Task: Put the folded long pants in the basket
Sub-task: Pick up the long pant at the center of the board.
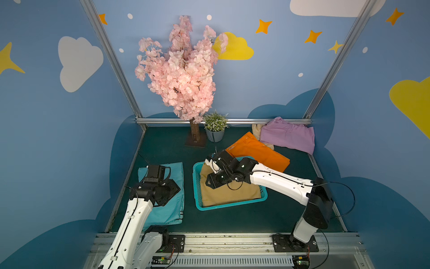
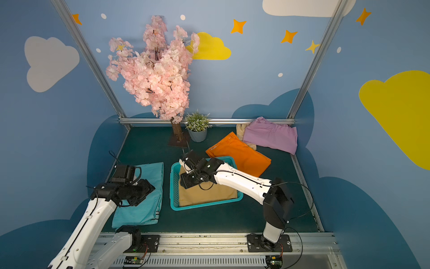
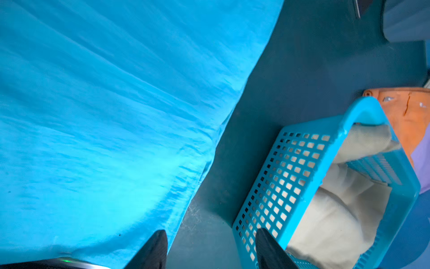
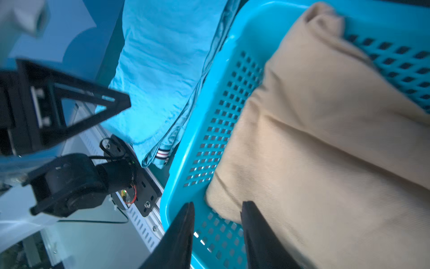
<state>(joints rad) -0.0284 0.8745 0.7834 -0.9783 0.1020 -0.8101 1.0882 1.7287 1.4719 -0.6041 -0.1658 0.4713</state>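
1. The teal basket [image 1: 196,186] sits on the dark green table [image 1: 162,149]. The tan pants [image 1: 230,193] lie inside it, covering most of its floor and bunched up at its far end.
2. The right gripper [image 4: 217,209] hangs over the basket, low above the tan pants. Its jaws stand apart with nothing between them, and the basket's mesh shows through the gap.
3. The left gripper [image 3: 211,233] hovers beside the basket on the left arm's side. Its jaws are spread and empty.
4. The light teal pants [image 1: 167,212] lie flat just beside the basket, under the left gripper, with the striped cuffs at the near end.
5. The orange pants [image 1: 258,151] lie behind the basket, close against its far right corner. I cannot tell whether they touch it.
6. The lilac pants [image 1: 288,137] lie farther back from the basket, beyond the orange pants, partly over the cream gloves [image 1: 256,130].
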